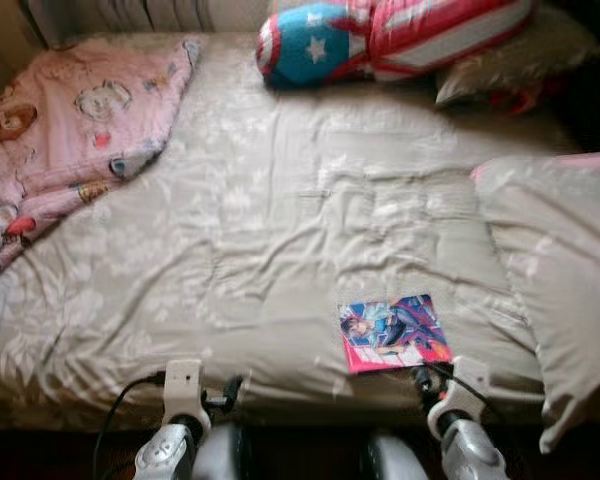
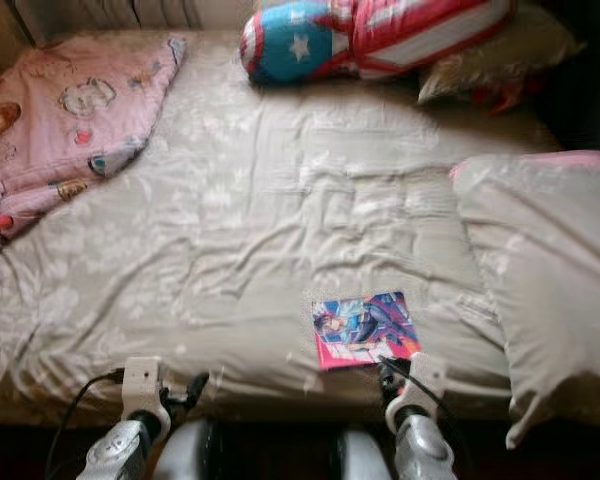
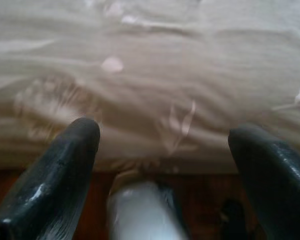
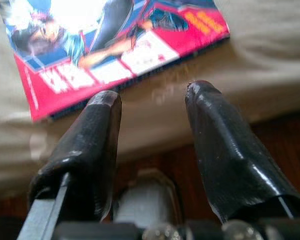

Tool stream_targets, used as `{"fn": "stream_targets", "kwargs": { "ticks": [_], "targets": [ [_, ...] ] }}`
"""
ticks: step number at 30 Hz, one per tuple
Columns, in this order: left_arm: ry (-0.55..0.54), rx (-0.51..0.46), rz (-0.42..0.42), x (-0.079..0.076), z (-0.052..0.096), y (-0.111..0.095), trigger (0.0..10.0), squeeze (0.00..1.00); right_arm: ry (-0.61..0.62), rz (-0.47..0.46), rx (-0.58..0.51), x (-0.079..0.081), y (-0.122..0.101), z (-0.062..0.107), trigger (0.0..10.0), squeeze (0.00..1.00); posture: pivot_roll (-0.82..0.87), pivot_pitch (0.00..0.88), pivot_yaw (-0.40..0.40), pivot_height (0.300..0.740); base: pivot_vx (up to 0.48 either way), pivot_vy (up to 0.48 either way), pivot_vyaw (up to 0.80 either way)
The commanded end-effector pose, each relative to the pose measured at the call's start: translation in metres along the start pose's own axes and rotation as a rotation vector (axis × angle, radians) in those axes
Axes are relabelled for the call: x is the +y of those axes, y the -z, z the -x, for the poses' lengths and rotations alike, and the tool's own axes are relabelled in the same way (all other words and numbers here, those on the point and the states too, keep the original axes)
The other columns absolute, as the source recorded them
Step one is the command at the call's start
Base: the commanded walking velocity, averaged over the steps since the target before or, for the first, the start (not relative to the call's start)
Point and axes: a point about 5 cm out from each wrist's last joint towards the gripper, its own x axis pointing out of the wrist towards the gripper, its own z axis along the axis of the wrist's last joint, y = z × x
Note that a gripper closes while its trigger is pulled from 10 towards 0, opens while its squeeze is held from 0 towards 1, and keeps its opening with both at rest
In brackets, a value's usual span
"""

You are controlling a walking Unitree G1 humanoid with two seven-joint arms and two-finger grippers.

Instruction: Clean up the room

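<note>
Item 1, right gripper (image 4: 152, 97): I read its two black fingers (image 4: 217, 145) as spread apart with nothing between them, tips poised just short of the near edge of the comic book (image 4: 115, 45), not touching it. From the head camera, my right arm sits low at the foot of the bed, directly below the book's right corner.

Item 2, left gripper (image 3: 165, 135): fingers wide apart, empty, aimed at bare beige cover at the bed's near edge, with dark floor beneath. My left arm is low on the left side, well apart from the book.

Item 3, comic book (image 1: 394, 331): flat, face up, red and blue cover, lying near the foot edge of the bed, right of centre.

Item 4, bed cover (image 1: 280, 200): beige, rumpled, with a pale leaf pattern.

Item 5, pink blanket (image 1: 60, 130): bunched at the far left corner, cartoon prints on it.

Item 6, plush cushion (image 1: 380, 35): red, white and blue with a star, lying at the head of the bed.

Item 7, beige pillow (image 1: 555, 270): on the right side, beside the book, overhanging the foot edge.
</note>
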Motion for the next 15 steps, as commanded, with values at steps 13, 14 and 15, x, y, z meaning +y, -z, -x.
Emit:
{"fn": "stream_targets", "kwargs": {
  "ticks": [13,14,15],
  "targets": [
    [-0.121,0.273,0.028,0.015,0.014,0.051,10.0,0.0,0.048,0.205,0.197,-0.031,0.038,0.016,10.0,0.0,-0.11,0.0,-0.037,0.74,0.0,0.0,0.0],
    [-0.137,0.284,0.047,0.015,0.016,0.054,10.0,0.0,0.06,0.195,0.214,-0.037,0.041,0.019,10.0,0.0,-0.1,0.0,-0.038,0.74,0.0,0.0,0.0],
    [-0.137,0.284,0.047,0.015,0.016,0.054,10.0,0.0,0.06,0.195,0.214,-0.037,0.041,0.019,10.0,0.0,-0.1,0.0,-0.038,0.74,0.0,0.0,0.0]
  ]
}}
